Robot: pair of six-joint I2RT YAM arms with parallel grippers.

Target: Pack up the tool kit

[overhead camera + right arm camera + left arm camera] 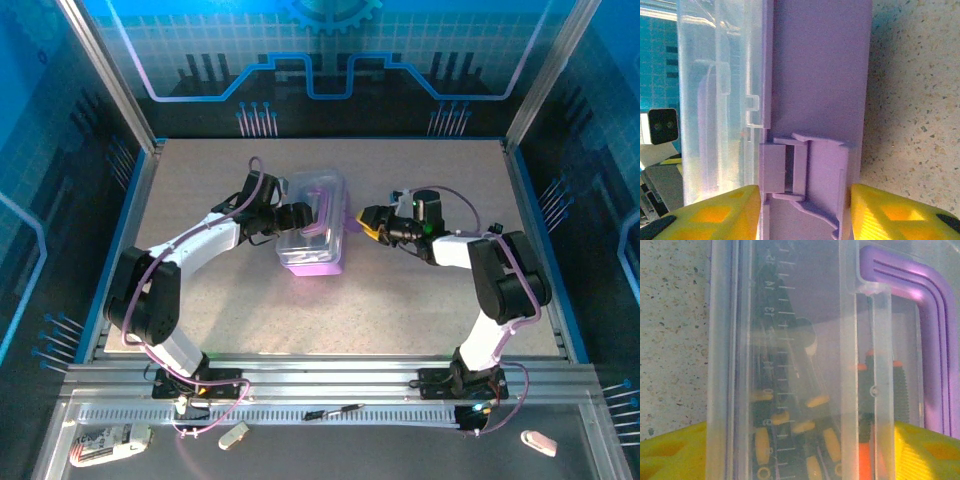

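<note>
Through the clear lid [790, 330] I see the screwdrivers [816, 402] only as blurred shapes. The case [820, 75] runs off the top and bottom of my right wrist view. I cannot tell whether the right gripper [805, 200] actually pinches the latch [815, 160].

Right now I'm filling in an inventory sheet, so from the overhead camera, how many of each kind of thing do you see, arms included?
Tool case: 1
Robot arms: 2
White objects at the front: 3
Thin black stick at the front: 1
Total: 7
</note>
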